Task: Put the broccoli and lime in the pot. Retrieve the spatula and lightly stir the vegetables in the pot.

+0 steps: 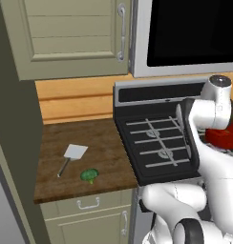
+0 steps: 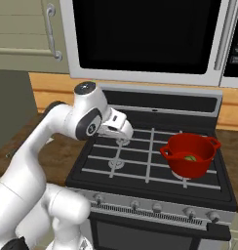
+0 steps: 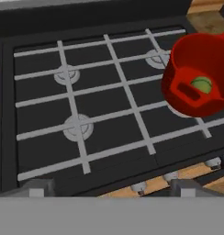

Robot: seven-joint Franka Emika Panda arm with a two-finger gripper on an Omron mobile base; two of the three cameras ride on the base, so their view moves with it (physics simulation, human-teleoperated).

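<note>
red pot [image 2: 190, 155], lime [image 3: 201, 85] inside

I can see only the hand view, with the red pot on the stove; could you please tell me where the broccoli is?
Observer: The small dark green broccoli floret lies on the brown wooden counter to the left of the black stove, near the counter's front edge.
Operator: Thank you. And where is the spatula, please?
Observer: The spatula, with a pale square blade and a thin dark handle, lies flat on the same counter just beyond the broccoli, apart from it.
</note>
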